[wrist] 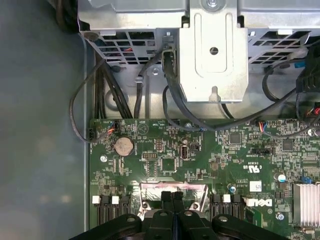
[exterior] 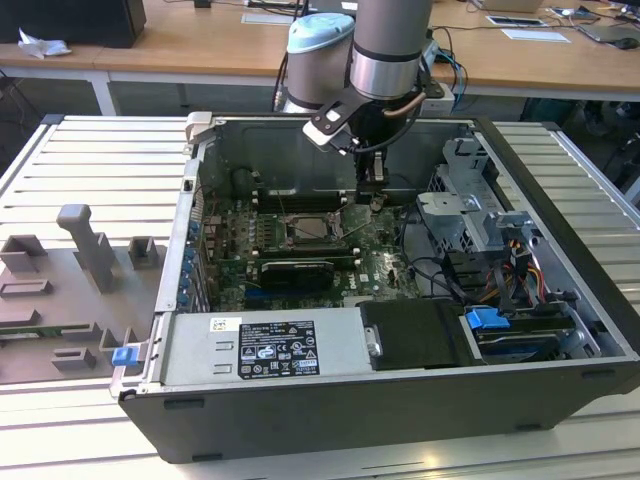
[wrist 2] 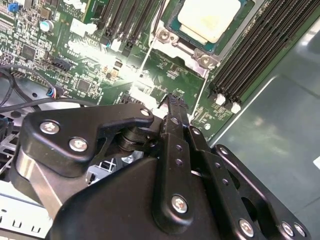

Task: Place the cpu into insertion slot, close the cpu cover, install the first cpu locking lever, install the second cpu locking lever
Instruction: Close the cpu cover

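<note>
You hold gripper (exterior: 375, 198) low over board (wrist: 220, 160), fingers (wrist: 166, 200) pressed together, nothing between, likely so thin tip can push. Chip (wrist 2: 209, 17) lies flat in socket (wrist 2: 167, 36), at 8 o'clock from gripper in exterior view. First step looks done.

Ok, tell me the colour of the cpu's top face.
Pale silver-beige; the cpu shows best in the second wrist view.
</note>
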Motion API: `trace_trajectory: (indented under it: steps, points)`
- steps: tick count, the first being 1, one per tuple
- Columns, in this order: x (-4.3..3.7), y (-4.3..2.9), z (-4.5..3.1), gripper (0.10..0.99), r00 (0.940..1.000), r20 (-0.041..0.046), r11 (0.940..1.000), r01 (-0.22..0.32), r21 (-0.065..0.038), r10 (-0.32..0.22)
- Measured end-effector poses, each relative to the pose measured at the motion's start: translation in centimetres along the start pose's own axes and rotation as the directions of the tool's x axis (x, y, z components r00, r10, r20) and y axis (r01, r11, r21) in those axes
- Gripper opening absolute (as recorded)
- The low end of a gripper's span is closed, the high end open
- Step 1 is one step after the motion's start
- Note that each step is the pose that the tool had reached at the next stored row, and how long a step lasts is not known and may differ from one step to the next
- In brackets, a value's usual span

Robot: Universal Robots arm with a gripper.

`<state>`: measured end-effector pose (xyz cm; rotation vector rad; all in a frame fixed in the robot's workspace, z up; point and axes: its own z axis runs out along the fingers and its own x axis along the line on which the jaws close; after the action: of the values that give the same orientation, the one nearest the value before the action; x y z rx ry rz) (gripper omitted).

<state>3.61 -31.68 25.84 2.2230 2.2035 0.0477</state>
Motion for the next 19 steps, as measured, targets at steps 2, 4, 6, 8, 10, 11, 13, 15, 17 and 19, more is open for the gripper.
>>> trace_trajectory:
  steps: [2, 4, 6, 8, 10, 11, 13, 15, 17, 19]
  points:
    - [0.00, 0.13, 0.00, 0.106, 1.0000, 0.0000, 1.0000, 0.000, 0.000, 0.000]
    - [0.01, 0.37, 0.01, 0.106, 1.0000, -0.0001, 1.0000, 0.000, 0.000, 0.000]
    - [0.01, 0.52, 0.01, 0.106, 1.0000, 0.0000, 1.0000, 0.000, 0.000, 0.000]
    - [0.01, 0.64, 0.02, 0.106, 1.0000, 0.0000, 1.0000, 0.000, 0.000, 0.000]
    - [0.01, 0.75, 0.02, 0.106, 1.0000, 0.0000, 1.0000, 0.000, 0.000, 0.000]
    - [0.01, 0.81, 0.02, 0.106, 1.0000, 0.0001, 1.0000, 0.000, 0.000, 0.000]
    - [0.01, 0.93, 0.03, 0.106, 1.0000, 0.0001, 1.0000, 0.000, 0.000, 0.000]
    - [0.01, 1.04, 0.03, 0.106, 1.0000, 0.0000, 1.0000, 0.000, 0.000, 0.000]
    - [0.02, 1.35, 0.04, 0.106, 1.0000, 0.0000, 1.0000, 0.000, 0.000, 0.000]
    - [0.02, 1.69, 0.05, 0.106, 1.0000, 0.0001, 1.0000, 0.000, 0.000, 0.000]
